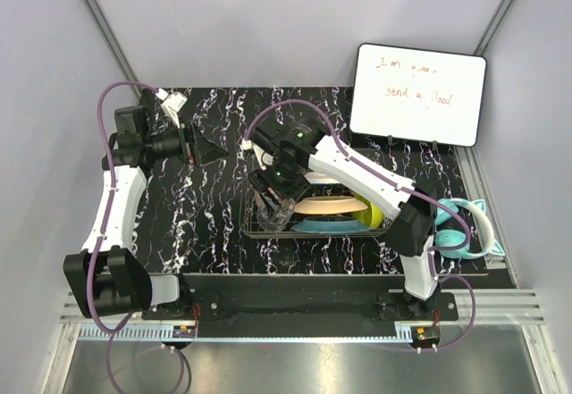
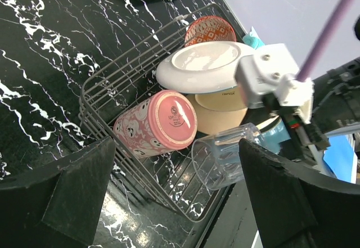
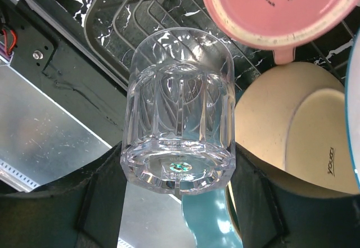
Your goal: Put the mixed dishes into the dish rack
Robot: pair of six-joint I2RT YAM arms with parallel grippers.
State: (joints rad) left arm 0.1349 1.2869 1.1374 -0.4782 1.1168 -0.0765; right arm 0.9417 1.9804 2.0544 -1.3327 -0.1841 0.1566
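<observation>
The dish rack [image 1: 256,230] [image 2: 99,83], a dark wire basket, sits mid-table. Inside it lie a pink mug [image 2: 158,122] on its side, a white plate [image 2: 198,67], a peach plate [image 2: 216,118] [image 1: 326,205], a red-white patterned bowl [image 2: 210,30], a teal plate [image 1: 332,227] and a lime-green bowl [image 1: 372,216]. My right gripper [image 1: 273,203] [image 3: 177,168] is shut on the base of the clear glass [image 3: 179,107] [image 2: 224,156], which hangs tilted over the rack's near left corner, beside the mug [image 3: 281,6]. My left gripper [image 1: 207,148] [image 2: 179,203] stands open and empty, left of the rack.
A white whiteboard [image 1: 418,95] with red writing stands at the back right. Teal cat-ear headphones [image 1: 466,230] lie right of the rack, by the right arm's base. The table's near edge and a metal rail [image 3: 50,130] run just below the rack.
</observation>
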